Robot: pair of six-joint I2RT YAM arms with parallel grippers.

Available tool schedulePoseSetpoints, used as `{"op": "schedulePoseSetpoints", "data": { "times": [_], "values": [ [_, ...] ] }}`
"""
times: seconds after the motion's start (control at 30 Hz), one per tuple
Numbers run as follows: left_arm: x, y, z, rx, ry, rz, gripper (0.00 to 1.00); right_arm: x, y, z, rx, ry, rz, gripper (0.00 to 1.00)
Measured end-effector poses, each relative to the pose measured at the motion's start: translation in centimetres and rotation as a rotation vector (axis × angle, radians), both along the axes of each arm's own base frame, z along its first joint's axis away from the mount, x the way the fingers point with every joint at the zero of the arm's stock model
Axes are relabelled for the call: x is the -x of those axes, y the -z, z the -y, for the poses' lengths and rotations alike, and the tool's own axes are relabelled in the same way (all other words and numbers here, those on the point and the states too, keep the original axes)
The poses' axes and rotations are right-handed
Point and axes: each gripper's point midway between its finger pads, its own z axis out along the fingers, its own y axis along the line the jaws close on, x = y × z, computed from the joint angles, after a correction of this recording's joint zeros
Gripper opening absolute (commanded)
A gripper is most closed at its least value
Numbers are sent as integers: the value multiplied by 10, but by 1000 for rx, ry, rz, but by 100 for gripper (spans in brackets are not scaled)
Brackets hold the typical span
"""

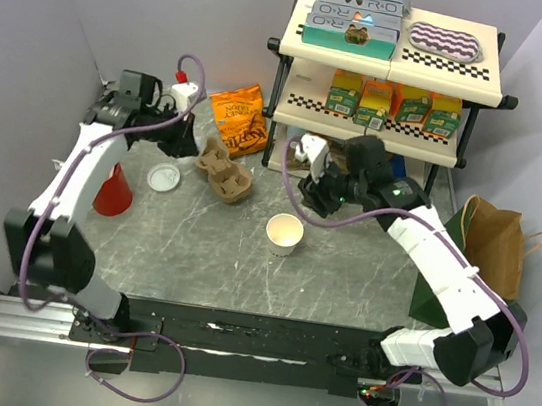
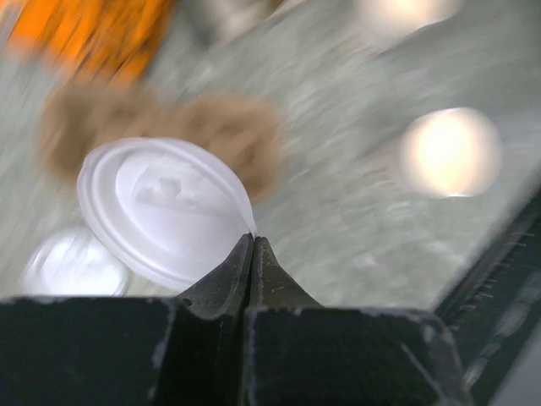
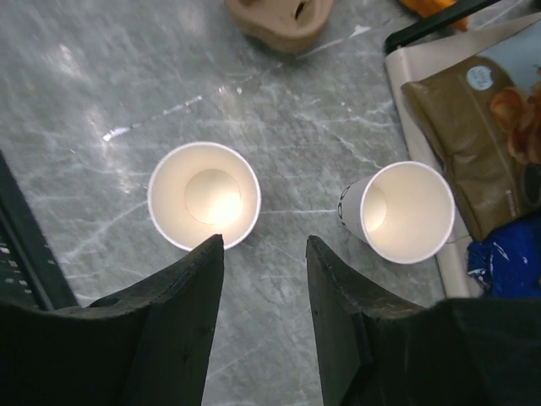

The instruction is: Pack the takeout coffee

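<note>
**A:** Left wrist first. How is the left tool (image 2: 254, 241) standing?

**B:** Its tips are pressed together, pinching the rim of a white sip lid (image 2: 161, 207) that it holds up off the tabletop (image 2: 338, 220). Behind it, all blurred, are a second lid (image 2: 72, 264) lying flat, the brown cup carrier (image 2: 169, 135) and an orange bag (image 2: 93, 34).

**A:** And the right wrist?

**B:** The right tool (image 3: 265, 245) hangs spread above the tabletop with nothing between its fingers. The takeout coffee cup (image 3: 204, 196) stands upright and unlidded just past one fingertip. A second cup (image 3: 408, 211), also open, stands past the other fingertip, next to a brown pouch (image 3: 456, 144).

**A:** From above?

**B:** The takeout coffee cup stands alone in the middle of the tabletop, near the right tool and apart from the cup carrier. The second lid lies between the carrier and a red cone (image 1: 113, 191). A shelf rack (image 1: 389, 78) stands at the back.
</note>
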Motion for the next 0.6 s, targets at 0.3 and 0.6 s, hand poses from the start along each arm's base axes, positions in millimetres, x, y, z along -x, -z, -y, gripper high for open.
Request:
{"op": "schedulePoseSetpoints", "data": {
  "times": [0.3,0.6],
  "values": [
    [97,-69,104,516,435,130,1,-5,-62,17,-221,116,-91,56],
    [162,-47,191,720,711,-147,1,27,-67,27,-348,112,-214,61]
  ]
}}
